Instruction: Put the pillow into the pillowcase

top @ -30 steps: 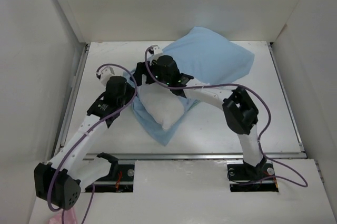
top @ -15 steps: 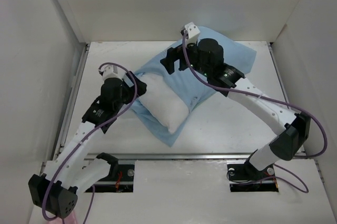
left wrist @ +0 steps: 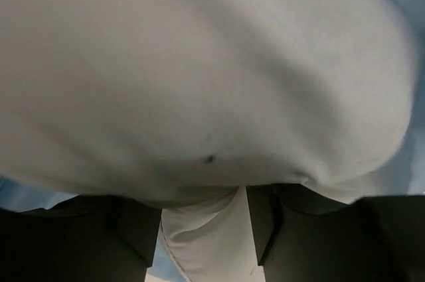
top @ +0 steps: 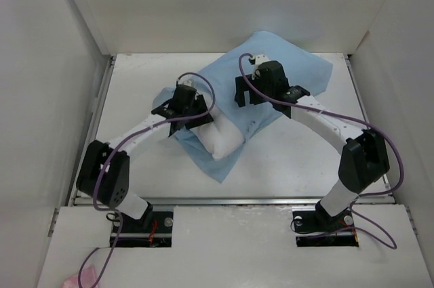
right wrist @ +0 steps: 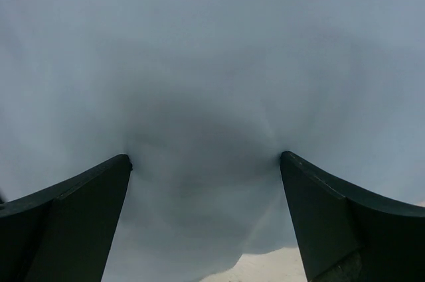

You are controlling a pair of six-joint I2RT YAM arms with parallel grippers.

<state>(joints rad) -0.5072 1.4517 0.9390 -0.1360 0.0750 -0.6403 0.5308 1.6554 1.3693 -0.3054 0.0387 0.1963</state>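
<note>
**A:** From overhead, how is the pillow [top: 218,135] lying?
**B:** It's poking near-left out of the pillowcase [top: 298,74], with the left end effector [top: 188,106] sitting nearer.
**A:** And the left wrist view?
**B:** It seems to be pinching a pillow [left wrist: 199,83] fold, jaws narrow.
**A:** The right wrist?
**B:** The right end effector [right wrist: 204,157] is spreading wide, pressing the pillowcase [right wrist: 199,63] and gripping nothing.

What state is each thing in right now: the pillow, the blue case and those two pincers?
pillow: partly covered, white end sticking out.
pillowcase: bulging over the pillow, near corner lying flat.
left pincer: partly open on a fold of the pillow.
right pincer: open, pressed into the pillowcase.
</note>
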